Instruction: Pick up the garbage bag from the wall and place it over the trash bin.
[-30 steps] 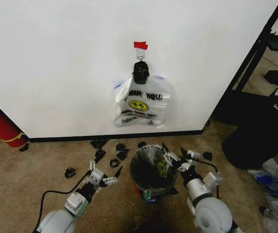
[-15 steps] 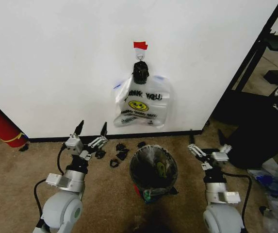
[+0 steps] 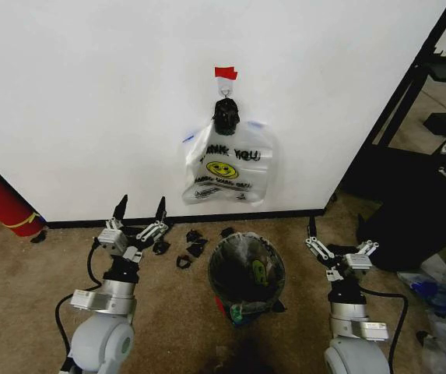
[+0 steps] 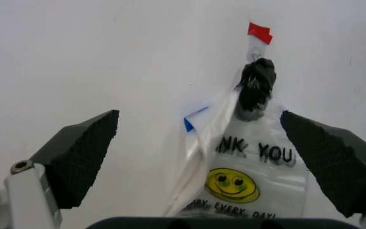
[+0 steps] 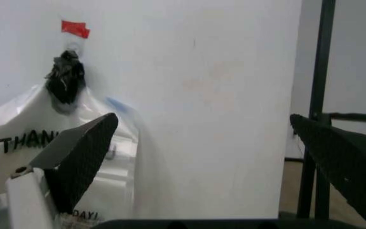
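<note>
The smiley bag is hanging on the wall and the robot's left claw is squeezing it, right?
Not quite. The smiley bag does hang on the wall, but the left gripper isn't squeezing it. The head view shows it open, raised off the floor, apart from the bag. The right gripper is open too.

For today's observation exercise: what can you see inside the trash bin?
Inside the trash bin sits crinkled, shiny plastic with a yellow-green patch. The plastic and mesh walls cover the bin's bottom, so anything beneath cannot be seen.
</note>
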Motion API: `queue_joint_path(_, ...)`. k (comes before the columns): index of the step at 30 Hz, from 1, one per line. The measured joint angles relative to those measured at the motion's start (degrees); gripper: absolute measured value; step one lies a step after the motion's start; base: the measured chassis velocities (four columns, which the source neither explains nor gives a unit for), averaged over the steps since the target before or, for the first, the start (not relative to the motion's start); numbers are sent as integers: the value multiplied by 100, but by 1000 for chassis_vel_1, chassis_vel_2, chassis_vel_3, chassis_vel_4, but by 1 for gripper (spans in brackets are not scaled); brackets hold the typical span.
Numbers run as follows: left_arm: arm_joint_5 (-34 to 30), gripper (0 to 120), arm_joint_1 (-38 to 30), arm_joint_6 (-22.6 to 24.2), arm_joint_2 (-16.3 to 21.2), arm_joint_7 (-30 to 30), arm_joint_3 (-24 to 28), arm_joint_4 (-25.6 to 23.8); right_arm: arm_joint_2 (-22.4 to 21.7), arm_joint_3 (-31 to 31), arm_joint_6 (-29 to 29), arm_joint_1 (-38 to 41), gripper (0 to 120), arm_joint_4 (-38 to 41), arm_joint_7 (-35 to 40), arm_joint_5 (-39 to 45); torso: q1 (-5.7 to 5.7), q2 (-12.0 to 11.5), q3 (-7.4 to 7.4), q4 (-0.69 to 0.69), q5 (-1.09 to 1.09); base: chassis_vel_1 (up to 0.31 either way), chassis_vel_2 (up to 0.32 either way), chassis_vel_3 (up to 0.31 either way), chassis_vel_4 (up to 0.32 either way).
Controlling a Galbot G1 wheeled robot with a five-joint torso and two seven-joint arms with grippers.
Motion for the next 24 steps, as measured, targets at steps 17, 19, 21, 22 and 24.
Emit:
queue_joint_path(17, 975, 100, 351, -674, -462, 128, -314, 76, -180, -160, 354, 78, 100, -190, -208, -10, 0, 0, 0, -1, -1, 0, 0, 0, 0)
queue_joint_path(19, 1015, 100, 392, -718, -524, 128, -301, 83, -186, -160, 368, 90, 100, -219, -207, -11, 0, 0, 0, 0, 0, 0, 0, 0, 0)
queue_joint_path(21, 995, 100, 475, -709, -576, 112, -242, 52, -206, -160, 378, 107, 100, -250, -189, -13, 0, 0, 0, 0, 0, 0, 0, 0, 0)
queue_joint_path(22, 965, 100, 511, -671, -594, 98, -208, 0, -222, -163, 378, 118, 100, -254, -176, -9, 0, 0, 0, 0, -1, 0, 0, 0, 0)
queue_joint_path(24, 951, 100, 512, -632, -611, 90, -208, -47, -234, -171, 378, 136, 100, -265, -166, 11, 0, 0, 0, 0, 0, 0, 0, 0, 0)
